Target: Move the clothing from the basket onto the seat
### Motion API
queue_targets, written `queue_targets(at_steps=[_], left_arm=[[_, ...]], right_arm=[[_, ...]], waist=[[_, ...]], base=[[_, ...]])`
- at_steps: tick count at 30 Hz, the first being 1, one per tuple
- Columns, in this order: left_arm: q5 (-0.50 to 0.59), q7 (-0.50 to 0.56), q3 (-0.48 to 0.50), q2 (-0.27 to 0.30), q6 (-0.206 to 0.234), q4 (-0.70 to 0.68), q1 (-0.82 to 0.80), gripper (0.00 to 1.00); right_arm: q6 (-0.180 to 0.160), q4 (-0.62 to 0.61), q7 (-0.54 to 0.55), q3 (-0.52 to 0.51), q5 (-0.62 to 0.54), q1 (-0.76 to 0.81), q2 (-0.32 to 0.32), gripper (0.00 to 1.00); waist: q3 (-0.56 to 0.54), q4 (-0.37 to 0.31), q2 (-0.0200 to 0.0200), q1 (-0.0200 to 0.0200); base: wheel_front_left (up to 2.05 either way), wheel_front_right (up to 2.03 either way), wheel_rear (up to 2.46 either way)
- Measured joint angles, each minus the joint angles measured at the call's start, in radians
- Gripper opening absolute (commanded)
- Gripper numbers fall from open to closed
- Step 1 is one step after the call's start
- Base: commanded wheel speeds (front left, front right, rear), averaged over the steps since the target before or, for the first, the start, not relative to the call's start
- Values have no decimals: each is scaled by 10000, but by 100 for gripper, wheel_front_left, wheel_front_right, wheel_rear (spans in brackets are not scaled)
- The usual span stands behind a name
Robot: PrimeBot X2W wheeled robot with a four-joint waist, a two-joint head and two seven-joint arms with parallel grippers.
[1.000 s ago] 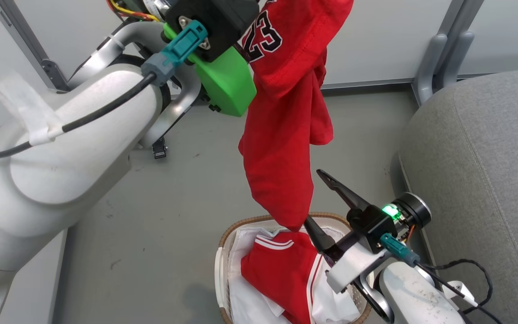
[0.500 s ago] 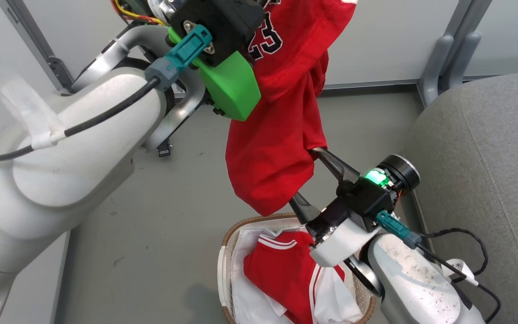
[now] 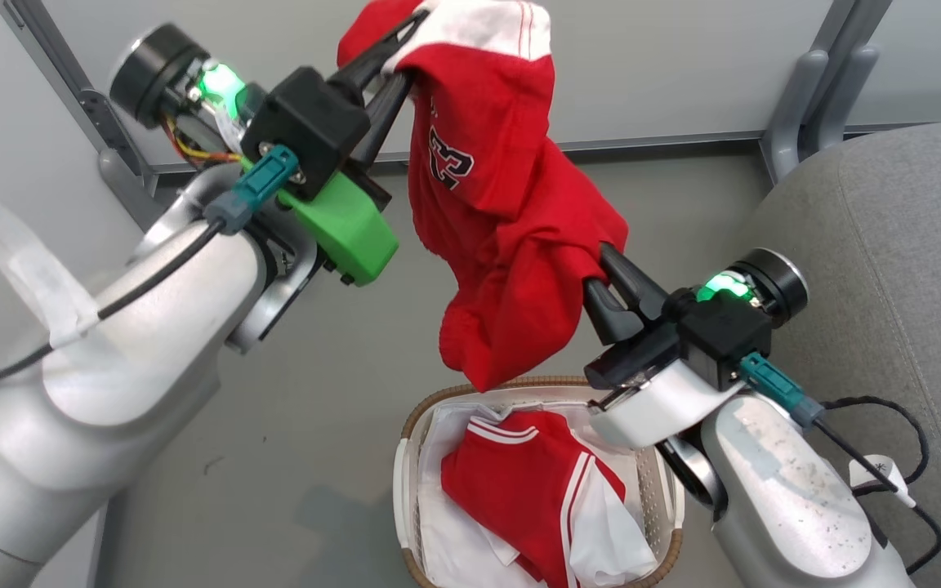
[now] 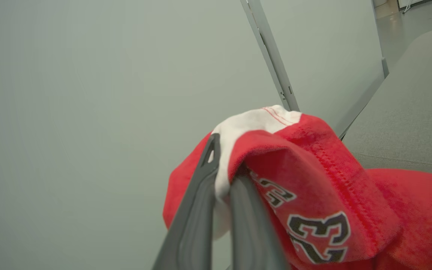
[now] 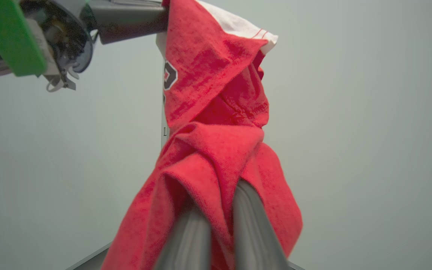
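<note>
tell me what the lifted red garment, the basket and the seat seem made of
The red garment: soft matte knit, slightly fuzzy up close, stitched hems; cotton or polyester, can't tell. The basket: smooth cream plastic by its perforated wall, brown woven rim, perhaps rattan or imitation. The seat: grey woven upholstery fabric, matte, visible weave and stitched seams.

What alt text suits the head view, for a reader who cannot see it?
The left gripper and right gripper hold one red garment above the basket, which holds a second garment; grey seat at right.
</note>
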Motion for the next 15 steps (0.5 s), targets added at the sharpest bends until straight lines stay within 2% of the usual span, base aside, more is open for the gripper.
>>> queue_targets(at_steps=[1,2,8,15], left_arm=[[-90,-213,31,-17,71,96,253,96],[-278,-408,117,-63,102,163,490,100],[-897,-1609,249,-368,359,713,2110,100],[-1081,-1956,663,-907,487,1185,3939,100]], right_arm=[[0,-36,0,-146,2,3,2,0],[0,-59,0,-268,2,5,0,0],[0,-182,0,-1162,-29,54,-2,0],[0,-159,0,-1958,-267,177,-2,0]], waist=[[19,-8,0,0],[34,-15,0,0],[147,-67,0,0],[291,-141,0,0]], base=[[0,0,0],[0,0,0],[0,0,0],[0,0,0]])
